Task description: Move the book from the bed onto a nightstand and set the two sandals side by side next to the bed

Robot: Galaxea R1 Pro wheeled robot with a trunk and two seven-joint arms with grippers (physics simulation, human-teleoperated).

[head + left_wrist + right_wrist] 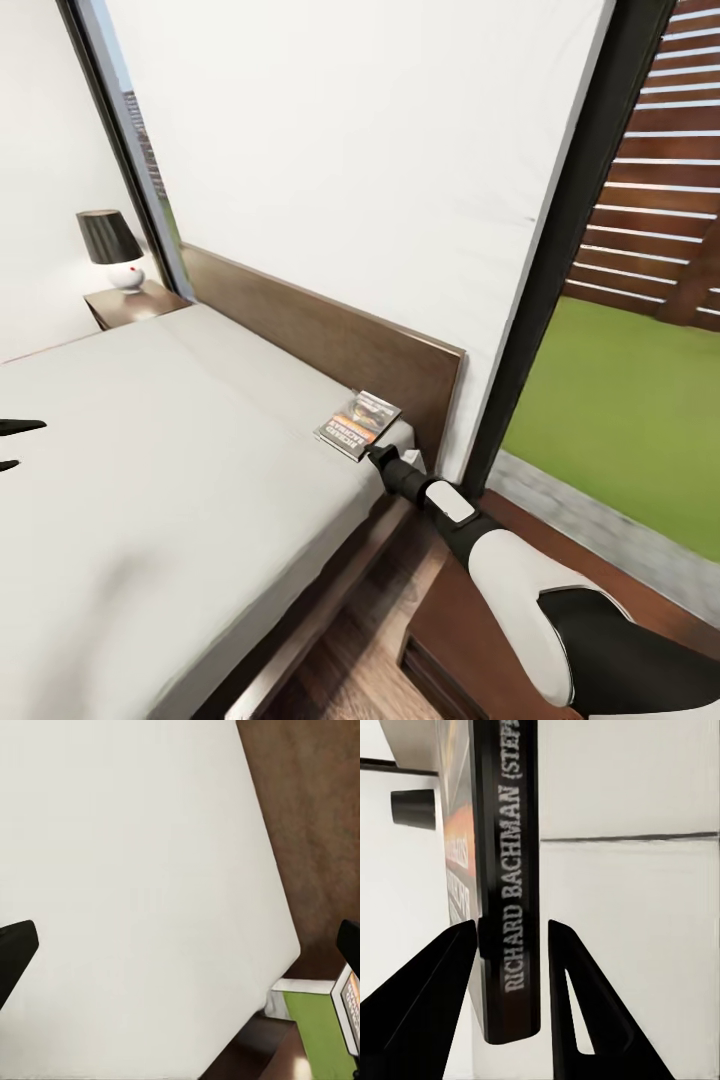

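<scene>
- Book (pixel 358 423): at bed's (pixel 150 480) far right corner, spine between my right gripper's (pixel 514 945) fingers, one touching, one just clear.
- Left gripper (pixel 10 445): spread, empty.
- Remaining: nightstand (pixel 135 303) placement, both sandals.

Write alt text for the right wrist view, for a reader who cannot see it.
The right pincer has its two black fingers on either side of the book, seen spine-on, with white lettering reading RICHARD BACHMAN. One finger meets the cover; a thin gap shows at the other. Pale white surfaces lie behind, crossed by a dark line.
</scene>
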